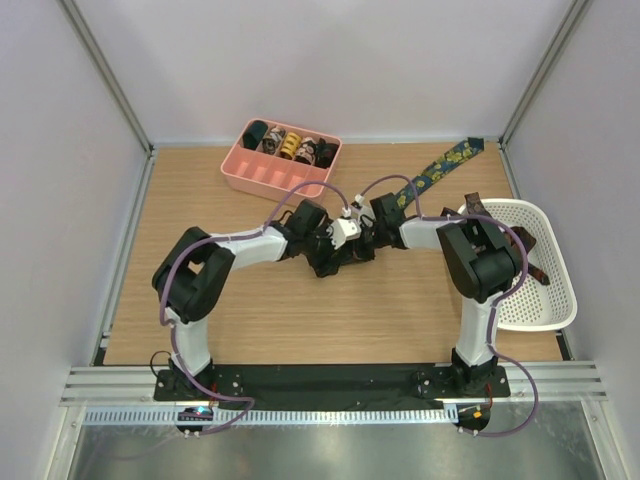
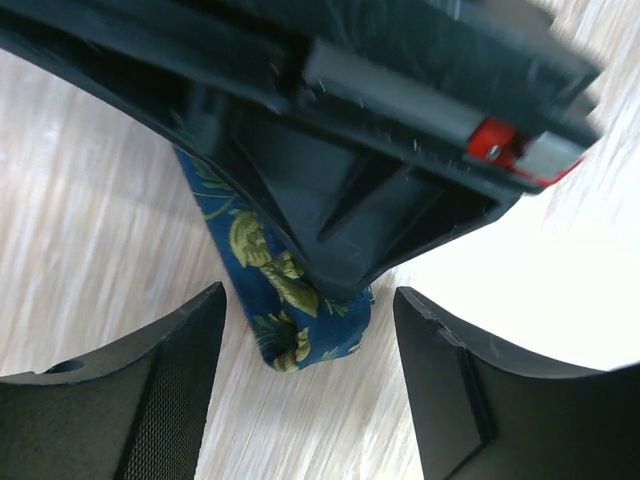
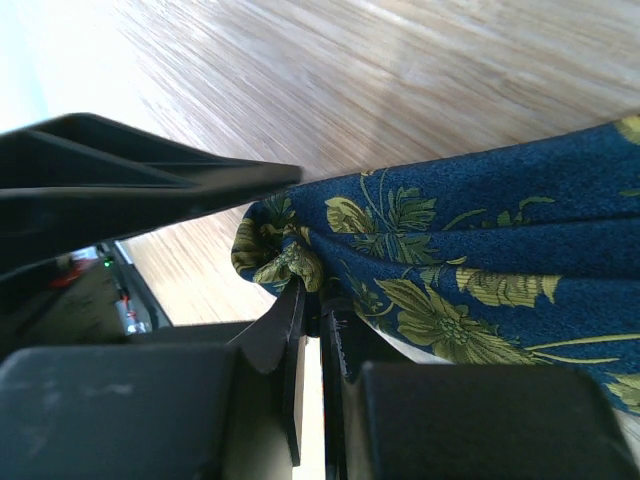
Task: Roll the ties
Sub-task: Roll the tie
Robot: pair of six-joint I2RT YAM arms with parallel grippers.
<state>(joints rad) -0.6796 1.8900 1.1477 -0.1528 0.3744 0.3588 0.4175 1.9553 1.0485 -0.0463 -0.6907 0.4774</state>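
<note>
A navy tie with yellow-green print [image 1: 440, 168] lies stretched from the back right toward the table's middle, where both grippers meet. My right gripper [image 1: 366, 250] is shut on the tie's near end [image 3: 300, 255], pinching bunched fabric. In the left wrist view that folded end [image 2: 300, 335] shows under the right gripper's body, between my open left fingers [image 2: 140, 400]. My left gripper [image 1: 330, 245] is open and empty, beside the right one. Several rolled ties [image 1: 290, 145] sit in a pink tray [image 1: 275, 178]. Dark ties [image 1: 535, 268] lie in a white basket [image 1: 545, 310].
The pink tray stands at the back centre-left. The white basket stands at the right edge, next to the right arm. Grey walls enclose the wooden table [image 1: 300, 320] on three sides.
</note>
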